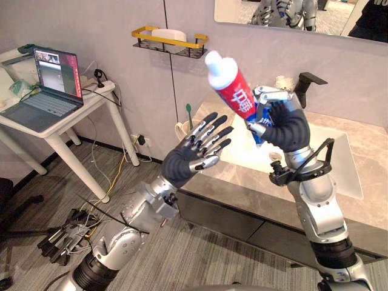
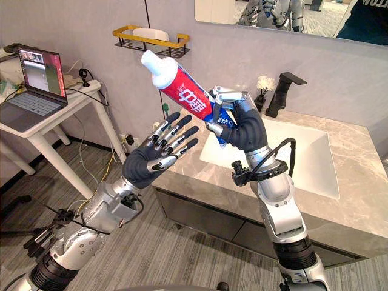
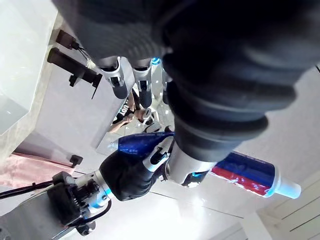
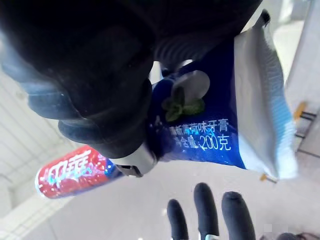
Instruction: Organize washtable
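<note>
Right, the stone counter (image 1: 370, 145) runs along the wall on my right, with the white sink (image 2: 303, 163) sunk into it. Far left stands a white table (image 1: 91, 104) carrying an open laptop (image 1: 48, 91), and a black-and-gold shelf (image 1: 170, 41) hangs on the wall. My right hand (image 1: 285, 124) is raised over the sink's left end, its fingers curled round the blue lower end of the toothpaste tube (image 1: 233, 91), which tilts with its white cap up and to the left. My left hand (image 1: 197, 148) sits just left of it, fingers straight and spread, not touching the tube. The black tap (image 2: 282, 91) stands at the far edge of the sink. A cup (image 1: 182, 129) holding a green toothbrush (image 1: 189, 112) sits at the counter's left end.
</note>
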Controlling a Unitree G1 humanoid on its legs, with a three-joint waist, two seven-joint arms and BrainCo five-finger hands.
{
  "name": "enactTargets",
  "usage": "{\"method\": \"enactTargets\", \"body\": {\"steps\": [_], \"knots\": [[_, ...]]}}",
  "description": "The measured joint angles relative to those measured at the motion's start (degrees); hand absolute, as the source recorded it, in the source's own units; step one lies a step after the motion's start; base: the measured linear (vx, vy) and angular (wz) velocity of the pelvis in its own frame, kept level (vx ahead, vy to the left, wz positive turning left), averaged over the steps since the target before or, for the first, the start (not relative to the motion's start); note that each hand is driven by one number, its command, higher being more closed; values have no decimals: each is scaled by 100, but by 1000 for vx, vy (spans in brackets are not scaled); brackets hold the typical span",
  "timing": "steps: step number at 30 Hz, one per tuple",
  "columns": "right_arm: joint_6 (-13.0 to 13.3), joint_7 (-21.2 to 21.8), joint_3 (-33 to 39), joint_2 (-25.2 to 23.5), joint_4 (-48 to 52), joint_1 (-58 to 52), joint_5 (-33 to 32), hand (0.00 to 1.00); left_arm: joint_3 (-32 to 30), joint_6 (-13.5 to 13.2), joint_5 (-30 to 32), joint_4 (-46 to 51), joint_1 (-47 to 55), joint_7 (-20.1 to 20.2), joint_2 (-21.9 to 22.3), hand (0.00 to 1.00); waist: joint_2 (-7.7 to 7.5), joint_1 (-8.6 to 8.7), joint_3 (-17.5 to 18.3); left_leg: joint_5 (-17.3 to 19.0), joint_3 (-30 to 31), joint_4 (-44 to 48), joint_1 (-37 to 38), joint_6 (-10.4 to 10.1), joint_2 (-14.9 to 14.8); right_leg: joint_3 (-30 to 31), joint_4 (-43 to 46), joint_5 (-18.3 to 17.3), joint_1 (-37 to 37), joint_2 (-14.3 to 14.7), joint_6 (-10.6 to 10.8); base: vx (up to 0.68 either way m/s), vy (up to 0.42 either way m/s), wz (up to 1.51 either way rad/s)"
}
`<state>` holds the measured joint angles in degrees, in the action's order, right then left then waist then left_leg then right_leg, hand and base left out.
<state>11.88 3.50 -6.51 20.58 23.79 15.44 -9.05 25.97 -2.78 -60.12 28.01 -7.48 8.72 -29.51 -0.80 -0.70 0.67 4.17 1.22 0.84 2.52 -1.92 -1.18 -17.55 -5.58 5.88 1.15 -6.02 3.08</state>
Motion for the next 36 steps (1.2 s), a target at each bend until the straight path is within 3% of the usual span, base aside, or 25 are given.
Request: {"method": "enactTargets", "body": {"steps": [6, 12, 20, 28, 36], "knots": [[-130, 44, -23, -111, -1, 5, -61, 100, 99, 10, 20, 0, 2, -2, 95, 0, 4, -3, -6, 0, 0, -5, 0, 0, 1, 2, 0, 1, -2, -1, 2, 0, 0, 0], [-183, 119, -260, -370, -1, 5, -171, 100, 96, 3, 311, -27, 0, -154, 524, 0, 20, -2, -23, 1, 0, -6, 0, 1, 0, 3, -1, 2, -1, -1, 3, 0, 0, 0], [-236, 266, -552, -728, -46, -27, -169, 100, -107, -75, 1314, -124, -39, -556, 1259, 0, 20, -13, -69, -1, 1, -26, 2, 5, 1, 1, -1, 2, -5, -3, 3, 0, 0, 0], [-344, 291, -746, -892, -248, -232, -162, 100, -581, -443, 2453, -164, -306, -906, 1744, 0, 1, -12, -107, -4, -80, -62, 30, 15, -6, 71, -1, 8, -40, 3, 12, 0, 0, -4], [-352, 301, -744, -902, -248, -254, -165, 100, -784, -499, 2708, -164, -380, -880, 1890, 0, -26, -4, -204, 17, -227, -82, 90, 38, -37, 201, -1, 17, -59, 42, 18, -8, 2, -9]]}}
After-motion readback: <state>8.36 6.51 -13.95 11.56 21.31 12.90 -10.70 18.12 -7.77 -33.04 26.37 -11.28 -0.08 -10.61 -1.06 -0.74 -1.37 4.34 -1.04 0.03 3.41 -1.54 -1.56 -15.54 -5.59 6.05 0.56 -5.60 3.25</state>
